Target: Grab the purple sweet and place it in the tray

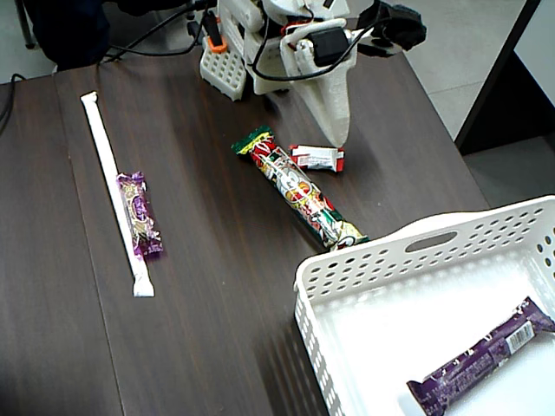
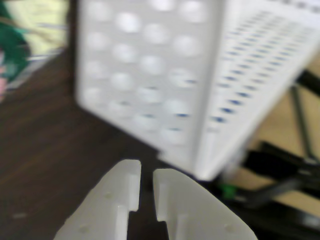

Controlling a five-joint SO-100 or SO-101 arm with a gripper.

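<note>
Pincer [image 1: 340,139] nearly pressed together, empty, tip-down at 12 o'clock in fixed view; purple sweet [image 1: 139,214] lies on surface [image 1: 217,286] at 9 o'clock, just beside white strip [image 1: 108,156]; tray [image 1: 364,260] at 5 o'clock. Judgement: spread jaws first; pinch across the sweet's narrow width, clear of the strip.

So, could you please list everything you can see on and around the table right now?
table: one, dark brown wood, under everything.
tray: one, white with holes, lower right of the fixed view.
purple sweet in the tray: one, purple, lying on the tray floor.
purple sweet on the table: one, purple, at left.
paper stick: one, white, long, touching the purple sweet on the table.
long sweet: one, red, green and yellow, centre.
small sweet: one, red and white, just above the long sweet.
arm: one, white, top edge.
gripper: one, white, pointing down beside the small sweet, jaws almost together, empty.
</note>
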